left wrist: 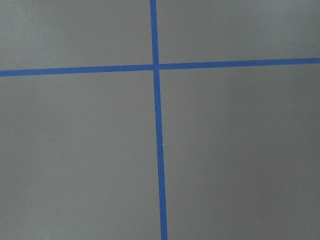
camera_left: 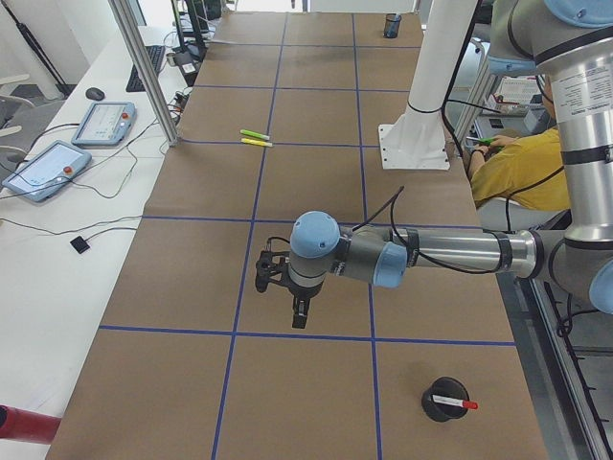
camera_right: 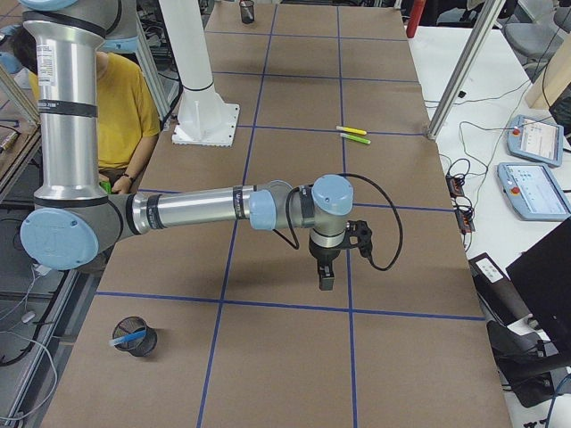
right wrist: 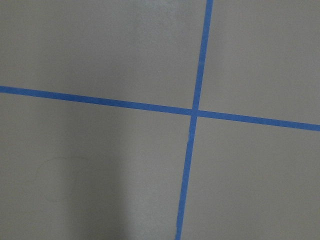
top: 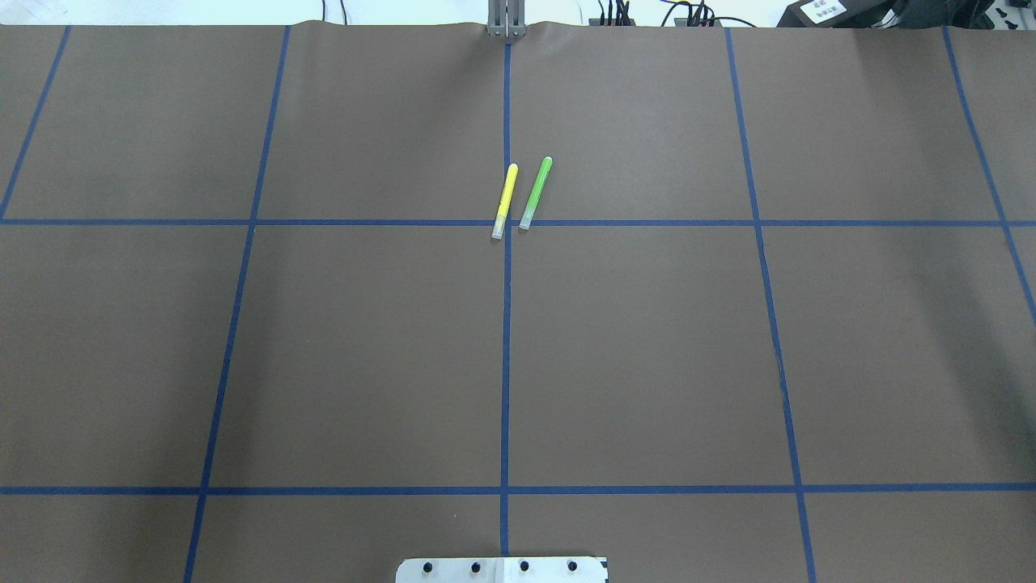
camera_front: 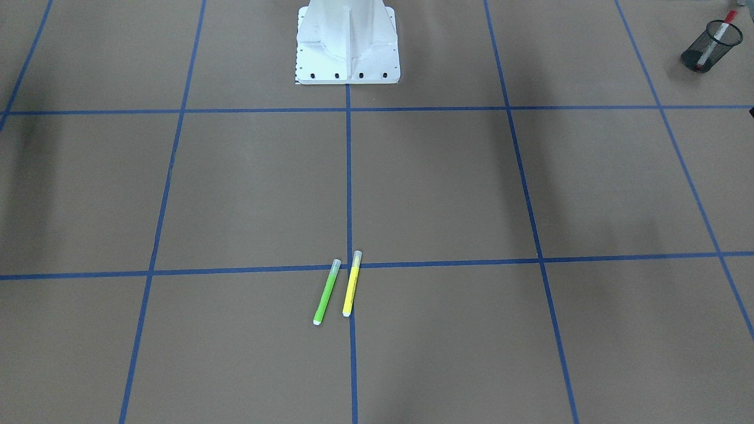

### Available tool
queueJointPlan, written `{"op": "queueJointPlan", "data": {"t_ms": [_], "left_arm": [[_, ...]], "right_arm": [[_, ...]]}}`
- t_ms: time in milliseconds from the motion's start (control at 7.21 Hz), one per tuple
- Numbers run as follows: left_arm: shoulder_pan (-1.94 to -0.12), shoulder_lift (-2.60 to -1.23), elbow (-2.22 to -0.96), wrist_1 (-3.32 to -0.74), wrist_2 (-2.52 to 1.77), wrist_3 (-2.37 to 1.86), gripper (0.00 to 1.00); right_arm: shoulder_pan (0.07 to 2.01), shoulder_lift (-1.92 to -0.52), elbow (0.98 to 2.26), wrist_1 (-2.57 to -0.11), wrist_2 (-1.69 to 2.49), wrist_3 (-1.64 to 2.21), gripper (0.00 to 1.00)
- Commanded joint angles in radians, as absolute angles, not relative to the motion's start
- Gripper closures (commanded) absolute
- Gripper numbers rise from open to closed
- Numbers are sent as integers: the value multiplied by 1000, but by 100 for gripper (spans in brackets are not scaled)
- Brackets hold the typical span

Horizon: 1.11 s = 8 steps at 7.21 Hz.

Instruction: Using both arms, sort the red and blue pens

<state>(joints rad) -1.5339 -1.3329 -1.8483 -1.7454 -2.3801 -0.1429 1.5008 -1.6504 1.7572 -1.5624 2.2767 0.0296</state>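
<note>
Standing in a mesh cup near the robot's left end of the worktop is the red pen; the blue pen leans in a second mesh cup at the right end. The left arm and right arm stretch out low, with the left gripper and right gripper pointing down; open or closed, I cannot tell
</note>
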Motion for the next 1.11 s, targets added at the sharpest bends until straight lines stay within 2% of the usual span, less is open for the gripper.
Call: {"op": "queueJointPlan", "data": {"t_ms": [0,971], "left_arm": [[-1537,-1385,-1833,-1672,-2382,-141,0],[-1539,-1382,-1828,-1689,-2382,-133,0]], "right_arm": [[1502,-1709,1764,-1470,2276,92,0],[1502,-1695,1759,-1468,2278,94,0]]}}
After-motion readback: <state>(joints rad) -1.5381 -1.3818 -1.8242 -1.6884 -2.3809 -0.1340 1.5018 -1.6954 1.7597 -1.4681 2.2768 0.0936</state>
